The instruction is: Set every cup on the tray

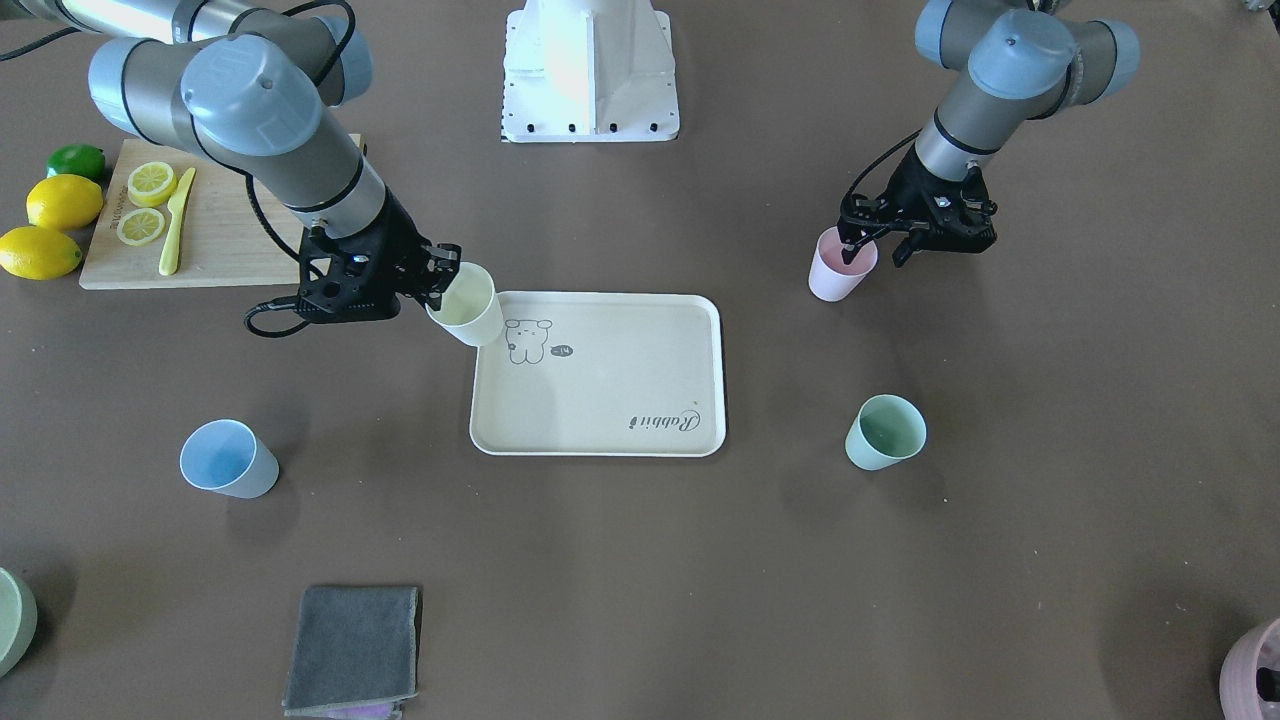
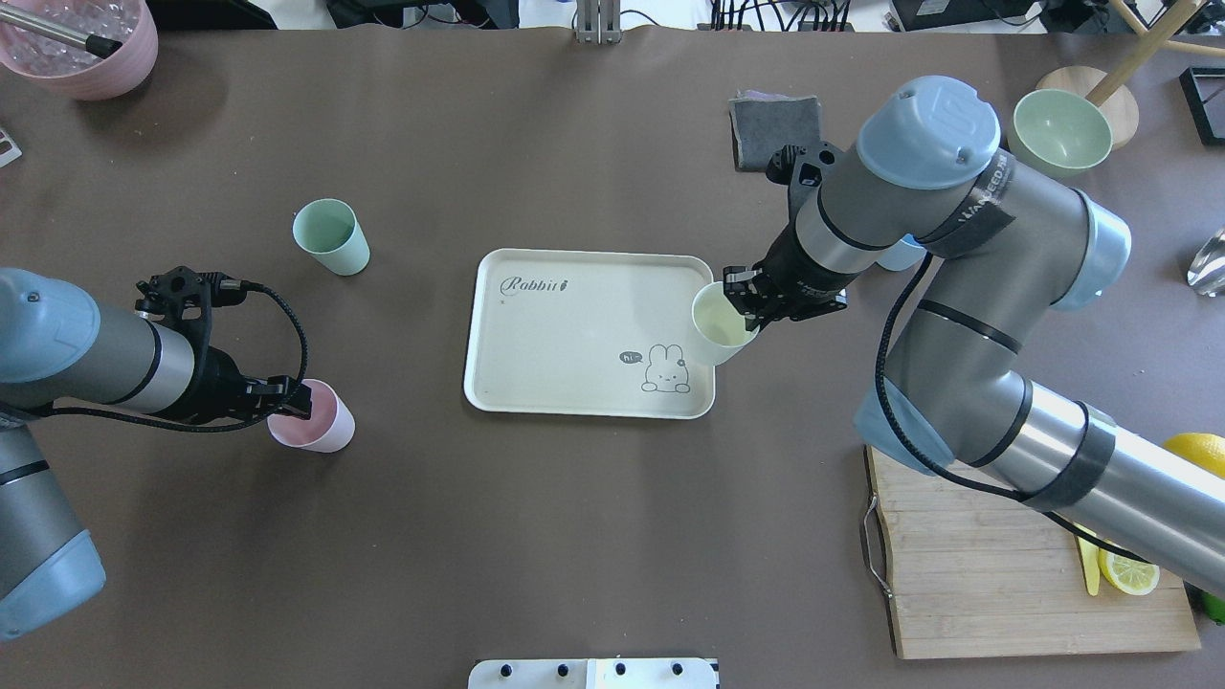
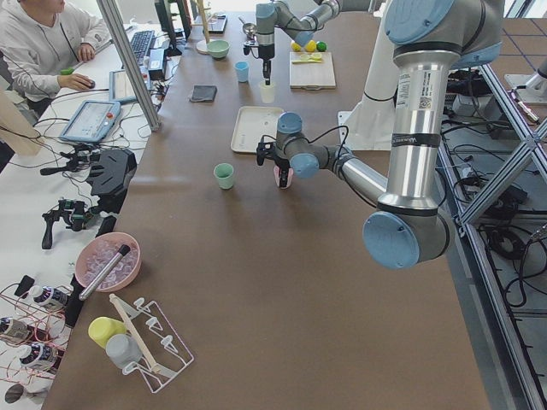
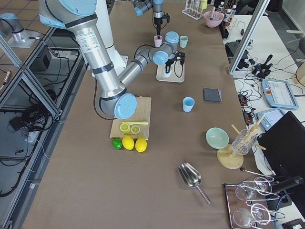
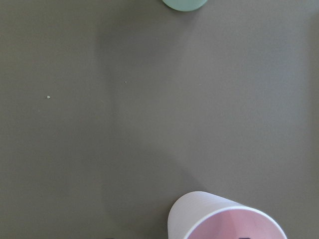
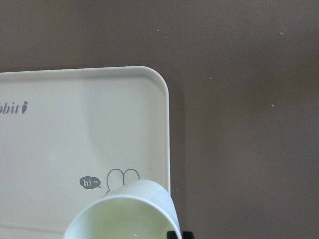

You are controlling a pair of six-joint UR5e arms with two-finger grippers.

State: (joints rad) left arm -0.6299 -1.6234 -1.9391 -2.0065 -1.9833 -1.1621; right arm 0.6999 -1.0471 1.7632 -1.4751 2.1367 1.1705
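Observation:
The cream tray (image 1: 600,400) lies mid-table, bare; it also shows in the overhead view (image 2: 574,325) and the right wrist view (image 6: 75,124). My right gripper (image 1: 445,275) is shut on the rim of the yellow cup (image 1: 470,305), which hangs tilted above the tray's rabbit-corner edge (image 2: 720,325). My left gripper (image 1: 872,245) is open at the pink cup (image 1: 838,275), one finger inside the rim and one outside; the cup stands on the table (image 2: 321,431). The mint green cup (image 1: 885,432) and the light blue cup (image 1: 228,460) stand upright on the table, apart from the tray.
A wooden cutting board (image 1: 220,240) with lemon slices and a yellow knife lies beside my right arm, with whole lemons (image 1: 40,250) next to it. A grey cloth (image 1: 355,650), a green bowl (image 2: 1053,129) and a pink pot (image 2: 81,48) sit along the far side.

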